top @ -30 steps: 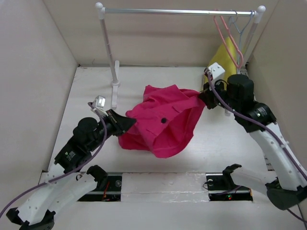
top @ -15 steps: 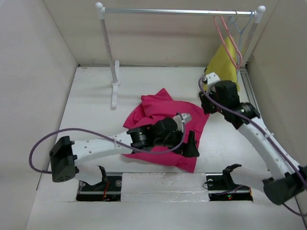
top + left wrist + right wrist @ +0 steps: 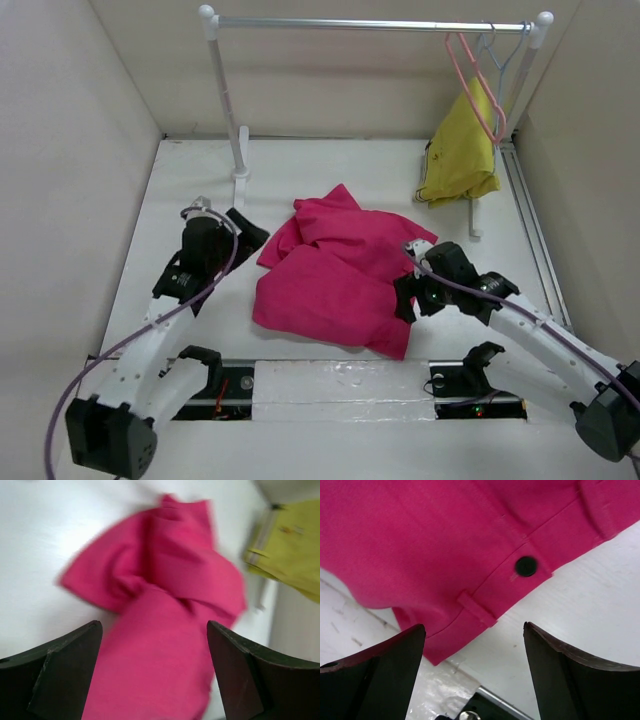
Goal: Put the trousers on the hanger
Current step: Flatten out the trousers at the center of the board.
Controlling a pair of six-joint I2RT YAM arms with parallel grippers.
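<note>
The magenta trousers [image 3: 340,270] lie in a crumpled heap on the white table, held by neither gripper. The salmon-pink hanger [image 3: 468,85] hangs by its hook from the right end of the rail. My left gripper [image 3: 246,228] is open just left of the heap; its wrist view looks over the trousers [image 3: 170,595] between wide-apart jaws [image 3: 154,630]. My right gripper [image 3: 405,300] is open at the heap's front right edge. In its wrist view [image 3: 474,627] the waistband [image 3: 445,540] shows a black button [image 3: 525,566] and a belt loop [image 3: 476,609].
A clothes rail [image 3: 370,24] on white posts [image 3: 235,130] spans the back. A mustard-yellow garment [image 3: 460,155] hangs at its right end beside a blue-grey hanger [image 3: 507,55]. Beige walls close in three sides. The arm bases and a taped strip [image 3: 340,380] line the front edge.
A second ago both grippers held the trousers up, stretched between them. Both have opened, the trousers have dropped flat, and the right arm came forward to the front right edge.
</note>
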